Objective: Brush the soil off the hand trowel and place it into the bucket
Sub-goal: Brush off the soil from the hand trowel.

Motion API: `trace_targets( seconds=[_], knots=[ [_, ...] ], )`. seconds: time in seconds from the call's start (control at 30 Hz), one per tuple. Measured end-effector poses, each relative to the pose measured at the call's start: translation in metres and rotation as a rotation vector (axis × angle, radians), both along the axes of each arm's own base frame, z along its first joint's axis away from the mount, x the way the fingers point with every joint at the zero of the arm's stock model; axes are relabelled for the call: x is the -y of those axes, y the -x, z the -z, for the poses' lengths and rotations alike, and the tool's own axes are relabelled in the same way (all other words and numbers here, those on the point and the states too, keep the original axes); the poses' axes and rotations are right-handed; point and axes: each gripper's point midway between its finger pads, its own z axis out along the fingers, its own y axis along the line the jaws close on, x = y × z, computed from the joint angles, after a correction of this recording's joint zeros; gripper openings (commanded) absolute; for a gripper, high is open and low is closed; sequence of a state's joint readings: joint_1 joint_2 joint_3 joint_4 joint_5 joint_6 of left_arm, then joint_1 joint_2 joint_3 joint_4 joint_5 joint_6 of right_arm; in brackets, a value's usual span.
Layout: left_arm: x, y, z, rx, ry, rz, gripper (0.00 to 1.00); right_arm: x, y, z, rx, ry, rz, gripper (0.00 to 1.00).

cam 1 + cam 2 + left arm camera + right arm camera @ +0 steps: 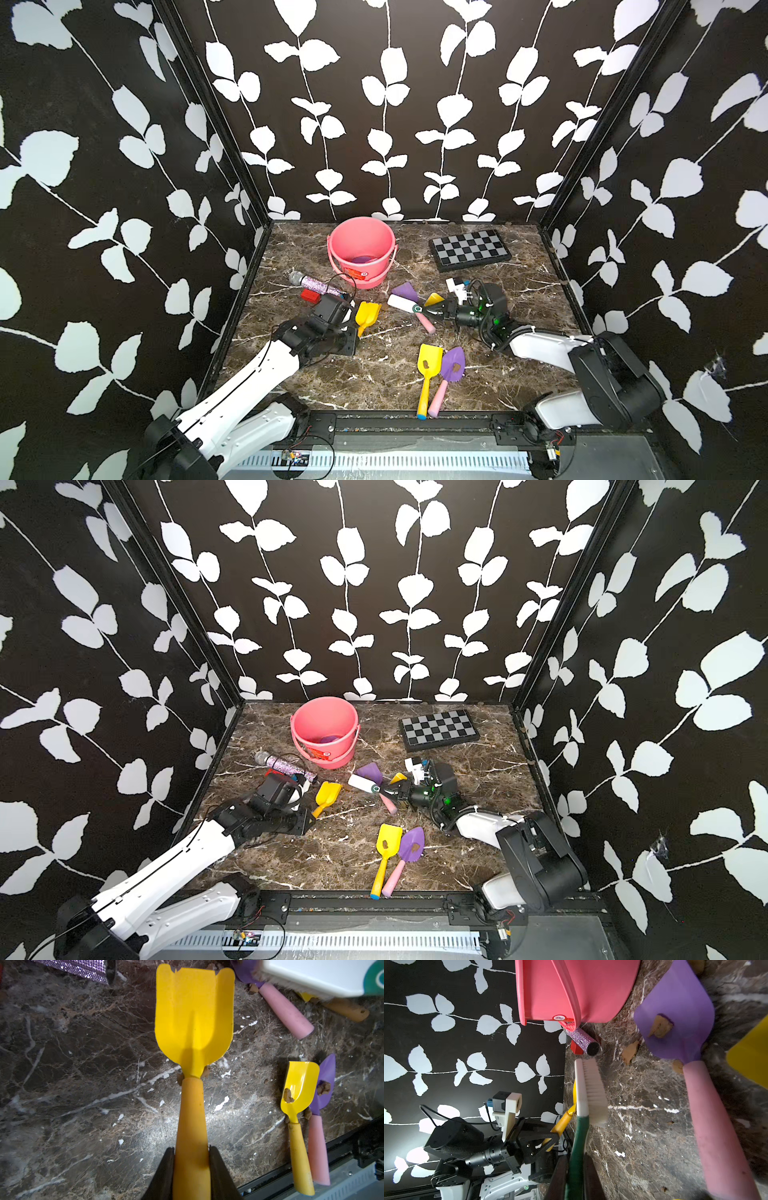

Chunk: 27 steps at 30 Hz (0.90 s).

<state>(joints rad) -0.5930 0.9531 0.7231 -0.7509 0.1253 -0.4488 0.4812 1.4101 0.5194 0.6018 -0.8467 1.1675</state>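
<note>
Marble surface (pixel 374 386) across lower middle of both top views. Salmon-pink bucket (pixel 376 268) upright at its upper centre, with something purple at the bottom; can't tell what.

Left jaws, left of centre: clamped tight on the orange handle of yellow trowel (pixel 367 313), blade aimed toward the bucket. On the surface or just over it, can't tell which. Looks clean on the blade in the left wrist view, only small lumps by the neck.

Right jaws, right of centre: squeezed shut on the green handle of brush (pixel 404 303), white head near square purple trowel (pixel 405 290), apparently not touching.

Lower centre: second yellow trowel (pixel 430 361) and pointed purple trowel (pixel 452 363) side by side, each with soil (pixel 425 364) stuck on. More on the square purple blade, plus loose lumps beside it.

Judging by that: brushing of the held one likely done. Left to do: lift, carry to the bucket, release inside. Three dirty ones untouched, if those count.
</note>
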Motion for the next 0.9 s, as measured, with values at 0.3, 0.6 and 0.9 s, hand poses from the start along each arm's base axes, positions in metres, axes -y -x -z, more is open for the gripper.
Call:
trace_targets(
  seconds=[0.3,0.6,0.9],
  knots=[
    [-0.001,-0.002,-0.010,-0.137,0.223,-0.084,0.00,0.002,0.024,-0.056,0.377,0.224,-0.207,0.00],
    [0.000,0.008,-0.027,-0.227,0.268,-0.067,0.00,-0.011,0.085,-0.030,0.837,0.689,-0.541,0.00],
    [0.011,0.021,-0.031,-0.358,0.318,-0.036,0.00,-0.035,0.096,-0.017,1.371,0.903,-0.774,0.00]
  ],
)
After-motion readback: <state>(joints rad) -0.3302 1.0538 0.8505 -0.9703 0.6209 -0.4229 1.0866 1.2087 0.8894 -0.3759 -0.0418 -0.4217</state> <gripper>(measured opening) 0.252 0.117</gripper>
